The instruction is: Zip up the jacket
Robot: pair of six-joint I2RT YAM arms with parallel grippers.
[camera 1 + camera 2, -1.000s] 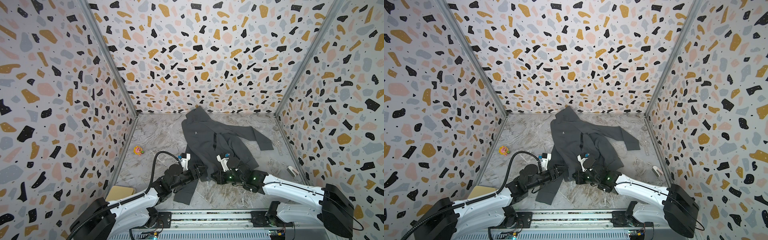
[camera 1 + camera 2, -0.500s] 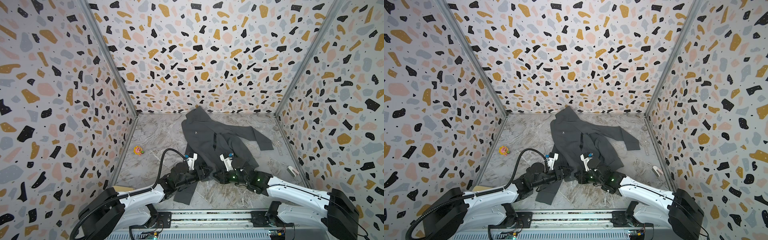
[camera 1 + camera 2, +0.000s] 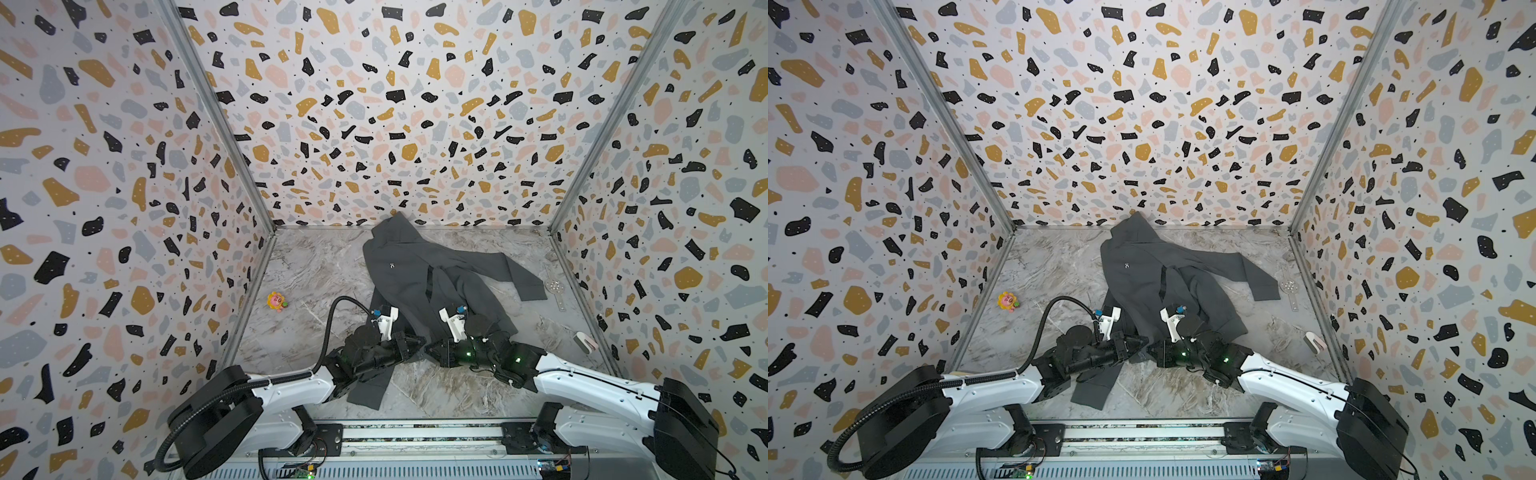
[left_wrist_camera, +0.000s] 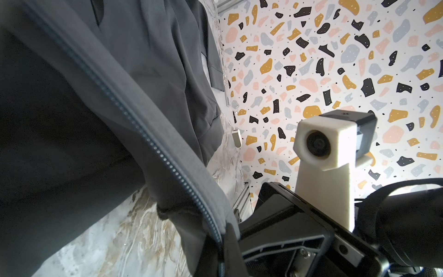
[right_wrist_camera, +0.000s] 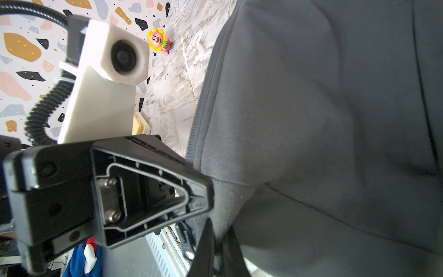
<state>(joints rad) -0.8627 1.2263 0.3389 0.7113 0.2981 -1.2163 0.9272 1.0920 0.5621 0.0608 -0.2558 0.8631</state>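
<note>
Two grips meet at the near hem: left gripper [image 3: 415, 343] clenched on the zipper edge of the large dark charcoal-grey fabric jacket [image 3: 409, 274], right gripper [image 3: 432, 352] pinching its hem just beside. The jacket lies centre, hood against the far wall [image 3: 395, 124].

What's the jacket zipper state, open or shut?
Open. The jacket has its zipper edges apart, bare teeth showing; left gripper and right gripper each pinch one.
</note>
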